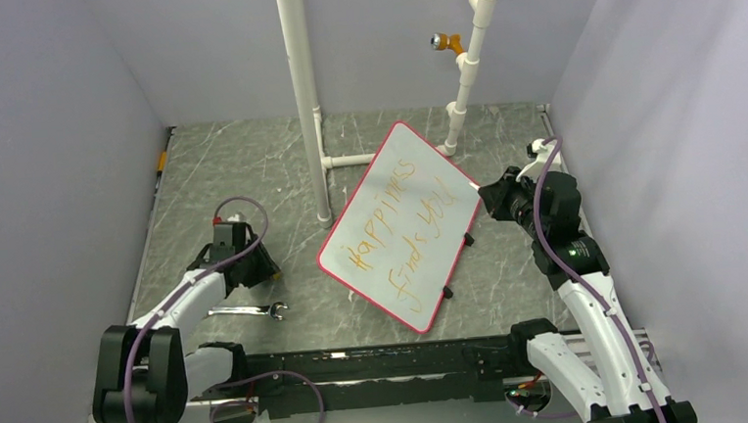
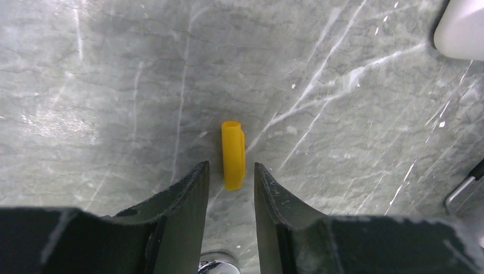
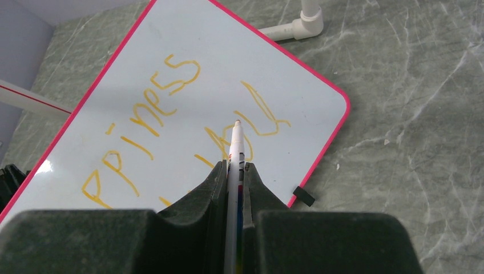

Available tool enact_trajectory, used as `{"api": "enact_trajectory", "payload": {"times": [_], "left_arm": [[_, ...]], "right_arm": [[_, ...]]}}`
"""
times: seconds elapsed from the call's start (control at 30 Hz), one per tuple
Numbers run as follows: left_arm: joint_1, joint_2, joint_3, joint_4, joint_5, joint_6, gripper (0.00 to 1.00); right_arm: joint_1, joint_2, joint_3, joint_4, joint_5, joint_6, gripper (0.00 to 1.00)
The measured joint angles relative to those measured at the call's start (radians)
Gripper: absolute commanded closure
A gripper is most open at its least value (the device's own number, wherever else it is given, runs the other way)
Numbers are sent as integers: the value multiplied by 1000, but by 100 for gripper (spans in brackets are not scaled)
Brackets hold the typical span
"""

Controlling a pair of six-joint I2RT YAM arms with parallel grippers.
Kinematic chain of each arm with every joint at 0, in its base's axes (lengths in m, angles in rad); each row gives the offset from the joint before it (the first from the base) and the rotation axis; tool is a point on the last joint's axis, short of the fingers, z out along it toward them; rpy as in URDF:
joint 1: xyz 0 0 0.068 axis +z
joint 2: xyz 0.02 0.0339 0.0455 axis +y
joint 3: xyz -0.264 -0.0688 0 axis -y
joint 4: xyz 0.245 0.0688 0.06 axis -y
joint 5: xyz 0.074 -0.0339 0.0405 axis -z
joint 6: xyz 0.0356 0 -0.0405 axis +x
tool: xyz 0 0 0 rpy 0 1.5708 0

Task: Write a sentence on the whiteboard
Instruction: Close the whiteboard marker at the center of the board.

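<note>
At the near edge of the grey marbled table (image 1: 250,170), a small wrench (image 1: 249,309) lies on the surface just in front of the left gripper (image 1: 253,268). That gripper points down at the tabletop with its jaws partly apart. In the left wrist view, a short yellow cap (image 2: 233,154) lies on the stone with its near end in the gap between the two fingertips. A sliver of table shows on either side of it, so neither finger is seen touching it.

Past the middle of the table, right of centre, the whiteboard (image 1: 400,225) lies turned on a diagonal between the two arms, its far corner reaching toward the foot of the leaning white pipe (image 1: 466,64). The sentence (image 1: 399,237) runs across it in two orange-yellow lines, "Happiness" above "finds you".

At the board's right edge, the right gripper (image 1: 492,199) is clamped on a slim white marker (image 3: 235,165). The marker's tip stands over the last word; it is held well clear of the board.

At the back, an upright white pipe (image 1: 301,88) rises beside the board's left edge.
</note>
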Motion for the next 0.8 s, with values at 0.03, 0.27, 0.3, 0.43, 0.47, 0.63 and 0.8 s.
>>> {"api": "enact_trajectory", "payload": {"times": [0.03, 0.27, 0.3, 0.43, 0.47, 0.63, 0.8], "left_arm": [[-11, 0, 0, 0, -5, -3, 61], [-70, 0, 2, -4, -51, -14, 65], [-75, 3, 4, -5, -58, -15, 65], [-94, 28, 28, -29, -90, -18, 69], [-97, 33, 33, -32, -95, -19, 71], [-106, 60, 54, -53, -119, -24, 96], [-130, 83, 75, -57, -127, -29, 100]], "right_arm": [[0, 0, 0, 0, 0, 0, 100], [0, 0, 0, 0, -5, 0, 100], [0, 0, 0, 0, -7, 0, 100], [0, 0, 0, -1, -11, 0, 100], [0, 0, 0, -2, -11, 0, 100], [0, -1, 0, -12, -18, 0, 100], [0, -9, -2, -22, -21, 0, 100]]}}
